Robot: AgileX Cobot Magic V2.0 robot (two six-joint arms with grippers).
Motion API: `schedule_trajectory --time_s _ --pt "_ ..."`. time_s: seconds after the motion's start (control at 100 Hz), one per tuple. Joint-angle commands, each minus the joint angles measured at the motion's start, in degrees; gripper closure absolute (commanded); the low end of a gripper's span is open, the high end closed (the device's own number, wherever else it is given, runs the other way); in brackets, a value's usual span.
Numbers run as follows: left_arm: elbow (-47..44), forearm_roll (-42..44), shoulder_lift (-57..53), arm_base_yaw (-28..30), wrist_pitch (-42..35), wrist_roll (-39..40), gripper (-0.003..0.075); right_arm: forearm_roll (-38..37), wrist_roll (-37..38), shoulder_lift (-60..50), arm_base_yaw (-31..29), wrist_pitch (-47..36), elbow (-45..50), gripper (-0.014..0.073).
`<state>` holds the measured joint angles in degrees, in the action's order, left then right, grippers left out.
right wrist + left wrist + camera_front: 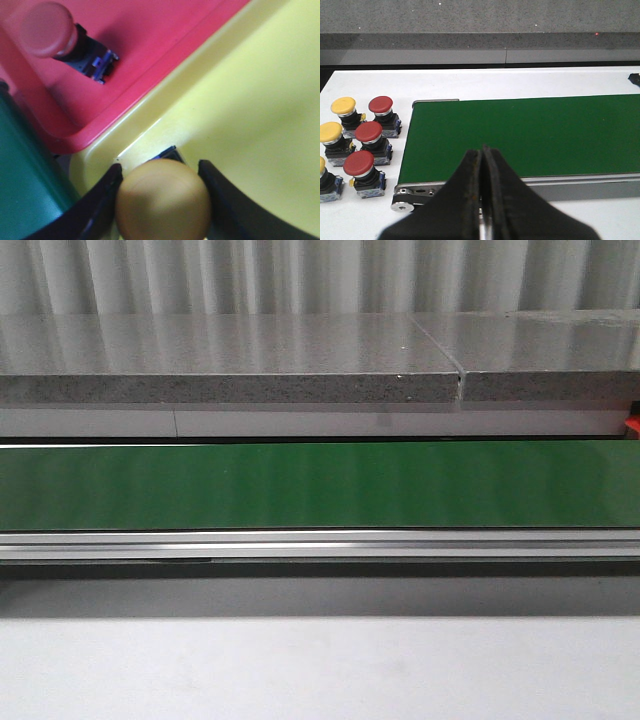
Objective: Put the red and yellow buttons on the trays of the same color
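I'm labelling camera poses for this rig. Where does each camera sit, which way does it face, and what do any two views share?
Front view: faces forward over the table, onto the green conveyor belt; no arm shows.
Left wrist view: on the left arm, facing the belt's end and the waiting buttons; the shut left tool shows.
Right wrist view: on the right arm, close above the yellow tray and red tray; the right tool grips a yellow button.
Shared: front and left wrist both show the belt.
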<state>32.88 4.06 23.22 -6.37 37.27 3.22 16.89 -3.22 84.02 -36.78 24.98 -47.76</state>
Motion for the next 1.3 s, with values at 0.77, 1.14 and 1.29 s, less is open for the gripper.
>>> schedule_trajectory --time_s 0.77,1.14,1.29 --pt "1.47 -0.01 0.42 -0.29 -4.24 0.58 0.0741 0.90 -0.25 4.08 -0.02 -1.74 -3.02 0.0305" --pt "1.47 -0.01 0.42 -0.29 -4.24 0.58 0.0741 0.90 -0.49 3.26 -0.02 1.58 -5.99 -0.0008" --pt "1.47 -0.01 0.42 -0.29 -4.24 0.58 0.0741 0.92 -0.63 0.07 0.85 0.23 -5.99 -0.0008"
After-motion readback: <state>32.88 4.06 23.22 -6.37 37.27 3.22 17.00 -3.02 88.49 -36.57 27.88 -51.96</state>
